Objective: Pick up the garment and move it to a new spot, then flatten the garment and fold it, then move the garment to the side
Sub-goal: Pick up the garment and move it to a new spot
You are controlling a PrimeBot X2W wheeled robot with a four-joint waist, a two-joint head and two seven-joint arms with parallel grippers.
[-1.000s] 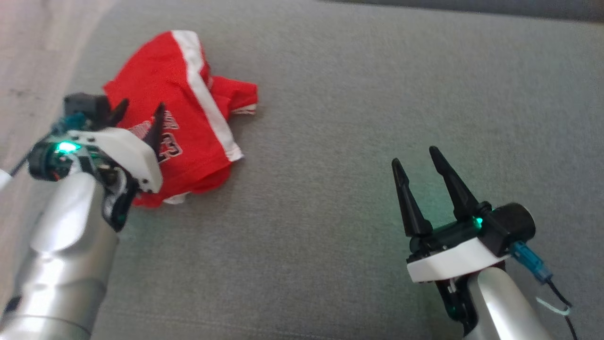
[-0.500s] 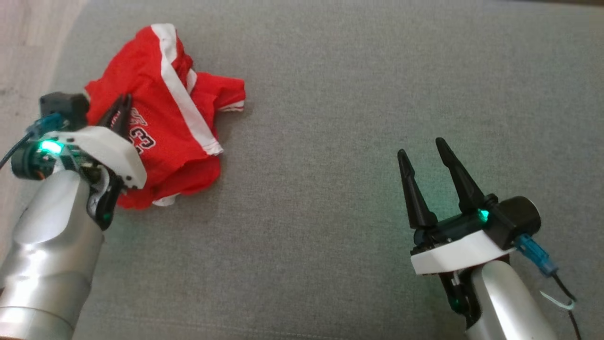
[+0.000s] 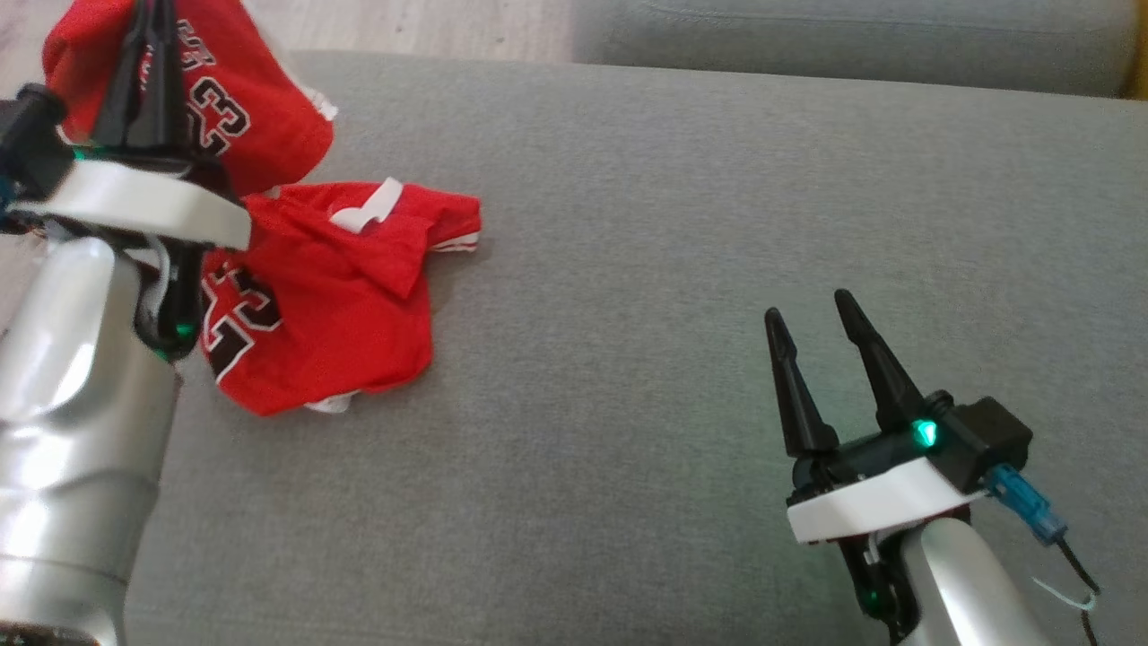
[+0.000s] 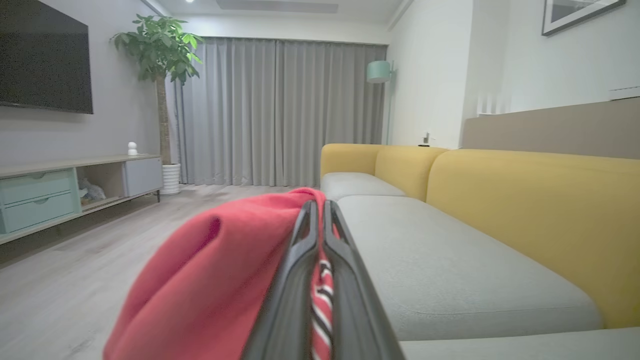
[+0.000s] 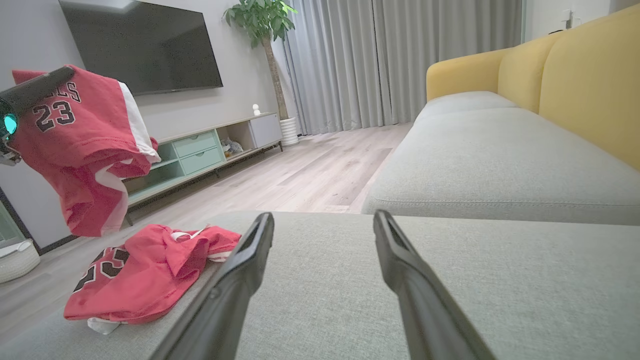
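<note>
Garment (image 3: 260, 135), red with a black 23, hangs at far left from my left tool (image 3: 151, 22), held up off the grey seat (image 3: 673, 224). The tool's two dark fingers are clenched together with a fold of the cloth pinched between them. In my left wrist view the left tool (image 4: 316, 207) has red fabric (image 4: 215, 280) draped over its left side and a red-and-white striped edge caught in the slit between the fingers. From my right wrist view the garment (image 5: 80, 150) dangles in the air in front of the TV (image 5: 145, 45), with a white side stripe down its right edge.

Just below and to the right, a second red piece (image 3: 341, 296) lies crumpled on the seat near its left edge. It is numbered too, with a white strip showing on top. My right wrist view has it low at the left (image 5: 145, 275).

Well to the right, my right tool (image 3: 807, 305) hovers over the seat with its fingers spread and nothing between them (image 5: 324, 216). Past it stands a yellow-backed sofa (image 5: 575, 75).
</note>
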